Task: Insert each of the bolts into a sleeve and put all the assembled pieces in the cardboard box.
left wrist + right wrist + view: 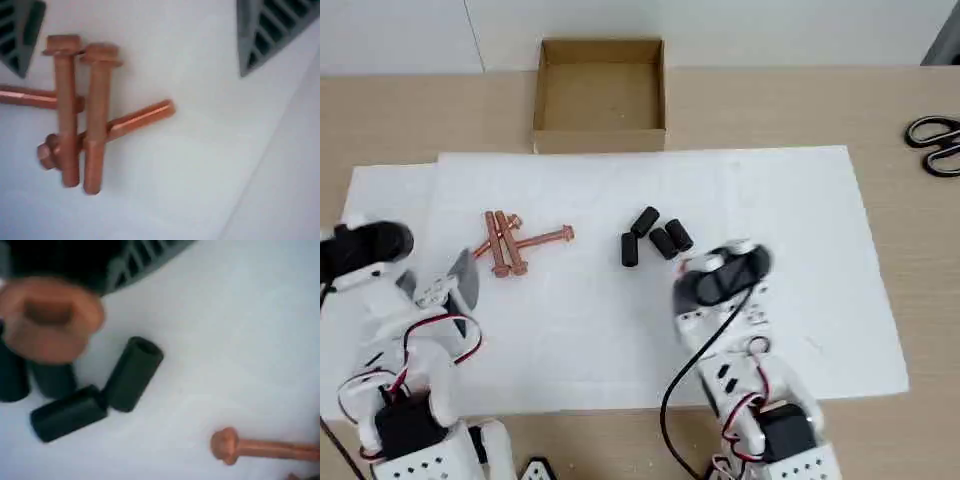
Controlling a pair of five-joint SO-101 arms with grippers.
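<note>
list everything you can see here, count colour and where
table: 1, tan wood
paper: white sheets, over the table
cardboard box: 1, brown, far edge of table
bolts: 4, copper, crossed pile on the paper's left part
sleeves: 4, black, clustered mid-paper
held bolt: 1, copper, blurred, above the sleeves
scissors: 1, black, far right of table
left gripper: 1, grey, open, near the bolts
right gripper: 1, dark, shut on held bolt
</note>
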